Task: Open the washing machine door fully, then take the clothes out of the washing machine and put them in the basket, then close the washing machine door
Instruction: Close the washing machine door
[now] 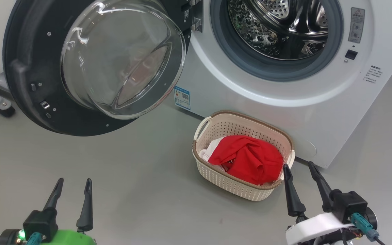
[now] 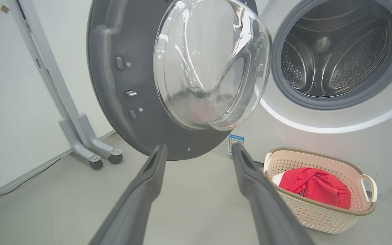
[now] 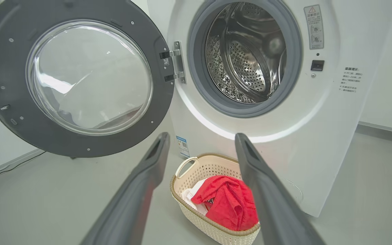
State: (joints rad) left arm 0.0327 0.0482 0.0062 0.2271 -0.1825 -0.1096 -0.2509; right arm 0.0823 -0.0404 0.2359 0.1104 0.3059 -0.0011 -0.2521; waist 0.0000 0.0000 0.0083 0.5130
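The washing machine (image 1: pixel 284 102) stands with its door (image 1: pixel 90 64) swung wide open to the left, glass bowl facing me; the steel drum (image 1: pixel 277 27) looks bare inside. On the floor in front sits the cream basket (image 1: pixel 216 127), holding red clothes (image 1: pixel 248 158) over white fabric. My left gripper (image 1: pixel 73 185) is open low at the left, well short of the door (image 2: pixel 121 85). My right gripper (image 1: pixel 299 170) is open beside the basket's right end, holding nothing. Basket (image 3: pixel 196 170) and clothes (image 3: pixel 226 200) lie between the right gripper's fingers (image 3: pixel 267 190) in its wrist view.
Grey floor (image 1: pixel 131 177) spreads before the machine. A grey wheeled stand (image 2: pixel 80 136) leans by the white wall left of the door. A blue sticker (image 1: pixel 182 97) marks the machine's lower front.
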